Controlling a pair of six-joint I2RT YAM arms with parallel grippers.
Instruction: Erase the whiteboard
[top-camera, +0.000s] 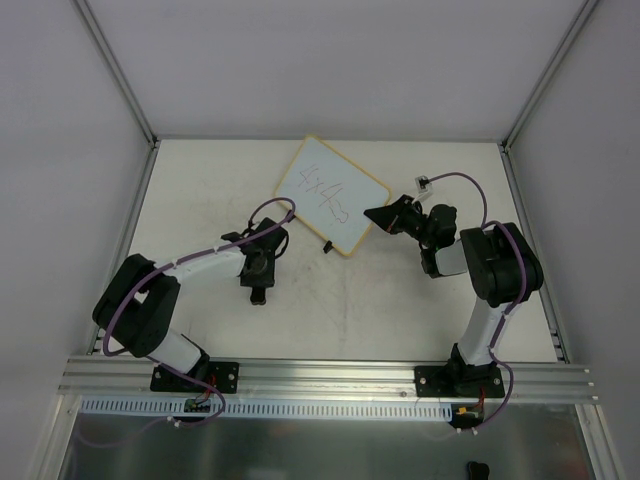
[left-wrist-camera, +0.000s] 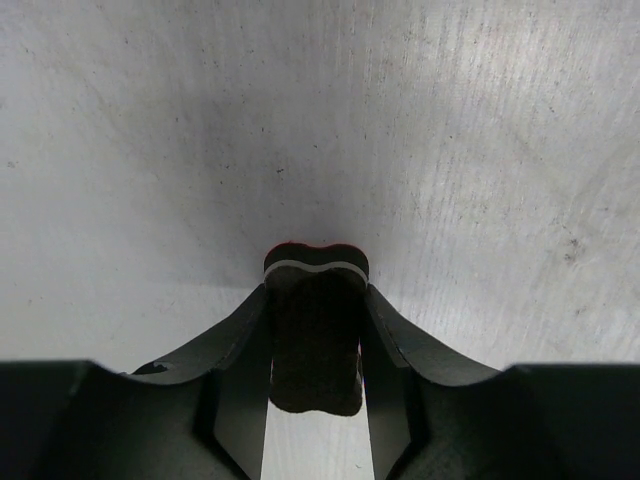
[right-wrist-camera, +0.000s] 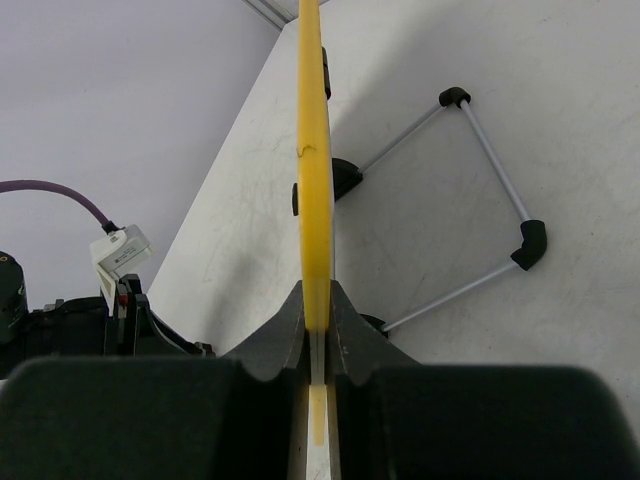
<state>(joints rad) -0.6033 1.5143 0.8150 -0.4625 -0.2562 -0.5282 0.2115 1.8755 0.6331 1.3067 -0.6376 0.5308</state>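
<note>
The whiteboard, white with a tan frame and faint red writing, stands tilted at the back middle of the table. My right gripper is shut on its right edge. In the right wrist view the board's yellow edge runs straight up from between that gripper's jaws. My left gripper points down at the table, left of the board and apart from it. It is shut on a small black eraser block, held between both fingers, just above the table.
A thin wire stand with black corner caps reaches from the board's back onto the table. A purple cable with a white tag hangs beside the right wrist. White enclosure walls surround the scuffed tabletop.
</note>
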